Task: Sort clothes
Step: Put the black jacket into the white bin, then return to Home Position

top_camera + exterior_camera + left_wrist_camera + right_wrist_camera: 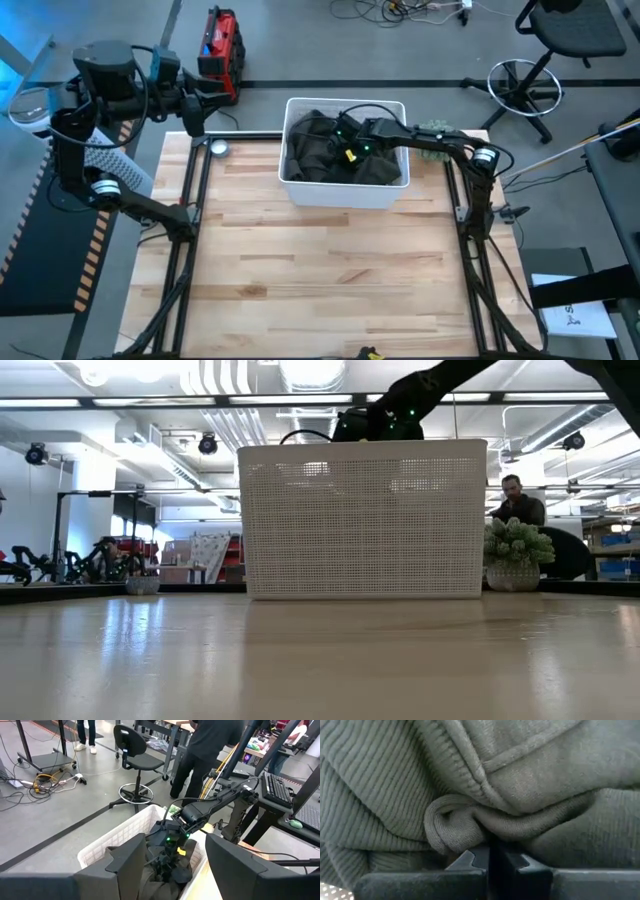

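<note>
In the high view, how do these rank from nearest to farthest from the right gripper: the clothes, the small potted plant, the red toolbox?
Measured from the right gripper, down in the white basket:
1. The clothes, directly under it in the basket; its shut, empty fingers touch a grey-green ribbed fold.
2. The small potted plant, just past the basket's right far corner.
3. The red toolbox, on the floor, far left.

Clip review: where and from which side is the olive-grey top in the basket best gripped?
By the raised ribbed fold, from straight above, since the white basket walls off the sides. The right gripper looks shut against that bunched fold of the olive-grey top, with nothing between its fingers.
</note>
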